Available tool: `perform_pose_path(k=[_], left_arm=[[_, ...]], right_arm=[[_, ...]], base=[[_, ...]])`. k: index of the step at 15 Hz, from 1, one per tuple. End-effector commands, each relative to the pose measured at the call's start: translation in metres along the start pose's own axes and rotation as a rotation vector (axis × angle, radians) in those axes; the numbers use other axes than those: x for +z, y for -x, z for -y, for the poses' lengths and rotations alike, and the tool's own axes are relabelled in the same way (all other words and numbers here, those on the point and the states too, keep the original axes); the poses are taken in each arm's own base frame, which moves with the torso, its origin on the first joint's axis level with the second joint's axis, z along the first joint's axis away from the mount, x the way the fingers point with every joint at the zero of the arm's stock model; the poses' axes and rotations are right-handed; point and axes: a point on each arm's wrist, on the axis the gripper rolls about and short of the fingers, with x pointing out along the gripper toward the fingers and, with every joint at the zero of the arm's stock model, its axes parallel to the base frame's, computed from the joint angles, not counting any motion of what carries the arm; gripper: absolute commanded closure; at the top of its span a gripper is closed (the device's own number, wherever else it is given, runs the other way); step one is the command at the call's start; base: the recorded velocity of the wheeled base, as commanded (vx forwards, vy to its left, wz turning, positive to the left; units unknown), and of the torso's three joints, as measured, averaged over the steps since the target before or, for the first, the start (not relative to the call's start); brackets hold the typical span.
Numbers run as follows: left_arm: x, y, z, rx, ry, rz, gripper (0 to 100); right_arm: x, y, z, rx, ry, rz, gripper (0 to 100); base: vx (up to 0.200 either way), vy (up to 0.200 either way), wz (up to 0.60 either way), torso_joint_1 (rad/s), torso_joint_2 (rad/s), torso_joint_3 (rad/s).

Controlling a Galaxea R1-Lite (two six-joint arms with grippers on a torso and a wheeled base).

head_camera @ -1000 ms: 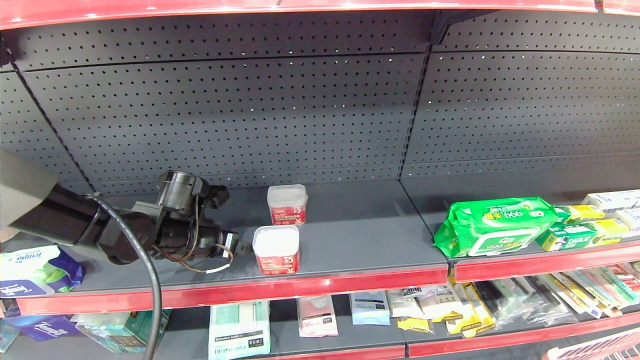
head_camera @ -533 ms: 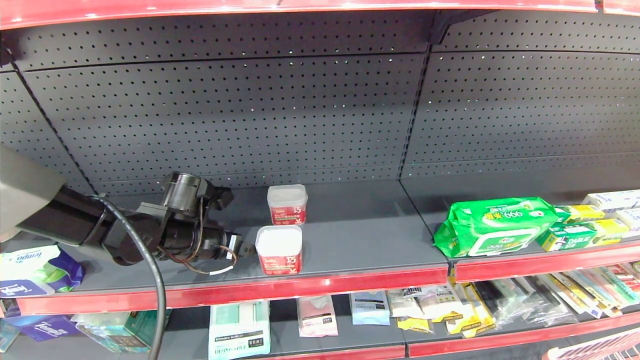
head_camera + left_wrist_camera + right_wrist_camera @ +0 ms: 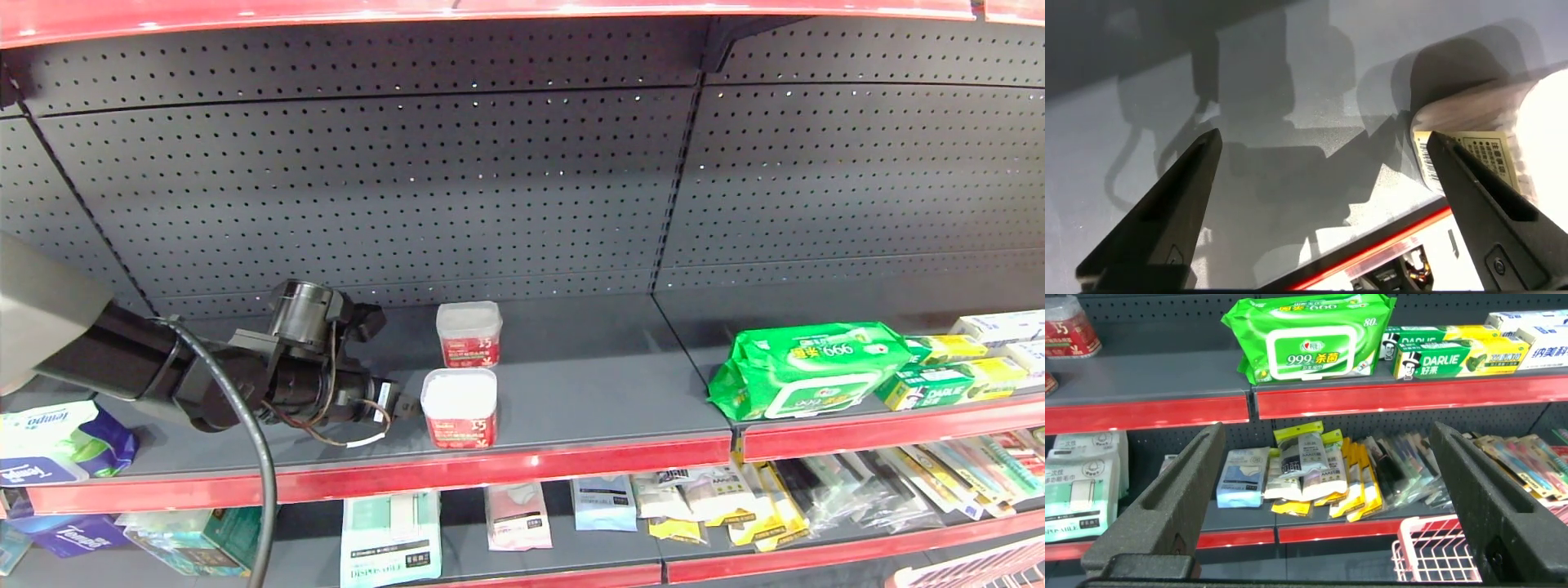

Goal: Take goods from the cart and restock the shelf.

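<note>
The front tub (image 3: 459, 407) stands upright on the shelf (image 3: 588, 384) near its front edge, white lid up and red label facing the aisle, directly in front of the second tub (image 3: 469, 333). It's squat, so there's no real long axis; lid-to-base runs vertical. Our left tool (image 3: 1323, 137) is spread wide with nothing between the fingers. One finger (image 3: 1478, 212) is right at the tub's side, and we can't tell if it touches. We reckon we've just nudged the tub sideways into line: back the tool straight out, no sideways swipe, or that light tub skids off line. The right tool (image 3: 1327, 433) hangs wide and empty, near the cart (image 3: 1429, 539).
</note>
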Motion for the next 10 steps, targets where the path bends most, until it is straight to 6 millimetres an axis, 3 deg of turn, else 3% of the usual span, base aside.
perform_pose_path(k=[1,3,6,9,10], left_arm=[[0.000,0.000,0.000,-0.001,0.000,-0.001,0],[-0.001,0.001,0.001,-0.001,0.000,-0.002,0],[0.000,0.021,-0.011,0.006,0.026,0.030,0],[0.011,0.069,-0.038,0.060,0.088,0.128,0],[0.011,0.111,-0.045,0.065,0.109,0.187,0]], right_arm=[[0.000,0.000,0.000,0.000,0.000,-0.001,0],[0.000,0.000,0.000,0.000,0.000,-0.001,0],[0.000,0.000,0.000,0.000,0.000,-0.001,0],[0.000,0.000,0.000,0.000,-0.001,-0.001,0],[0.000,0.000,0.000,0.000,-0.004,-0.001,0]], base=[[0.000,0.000,0.00,0.000,0.00,0.000],[0.000,0.000,0.00,0.000,0.00,0.000],[0.000,0.000,0.00,0.000,0.00,0.000],[0.000,0.000,0.00,0.000,0.00,0.000],[0.000,0.000,0.00,0.000,0.00,0.000]])
